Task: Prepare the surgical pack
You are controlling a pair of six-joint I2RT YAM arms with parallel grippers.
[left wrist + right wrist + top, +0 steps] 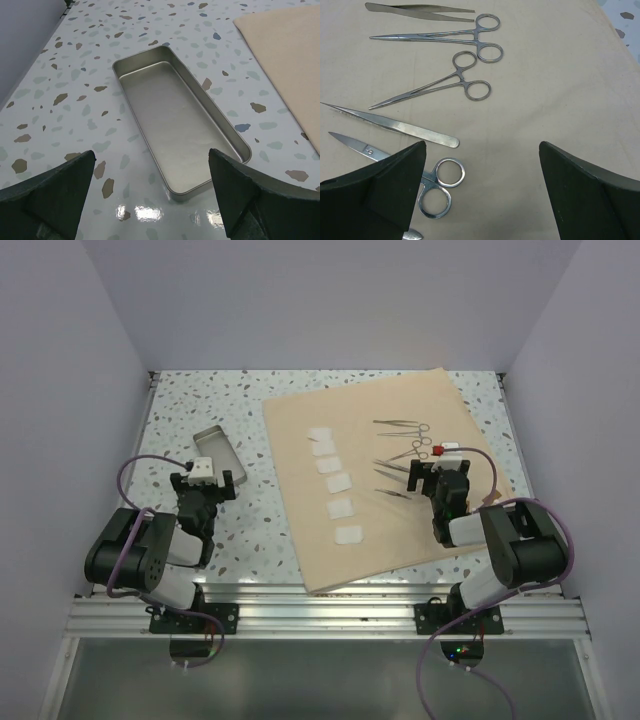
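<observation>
My left gripper (151,165) and right gripper (482,150) both released; tin (175,120) at left's 12 o'clock, long axis 11-to-5.

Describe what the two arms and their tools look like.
The left arm and right arm are black with pale grey joint housings; a purple cable loops along each. The left tool carries a white block, the right tool a red-and-white one. Up close, the fingers are broad, dark wedges.

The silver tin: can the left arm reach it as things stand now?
Probably yes. The tin lies empty on the table just ahead of the left gripper, whose open jaws frame its near end, and nothing stands between them.
</observation>
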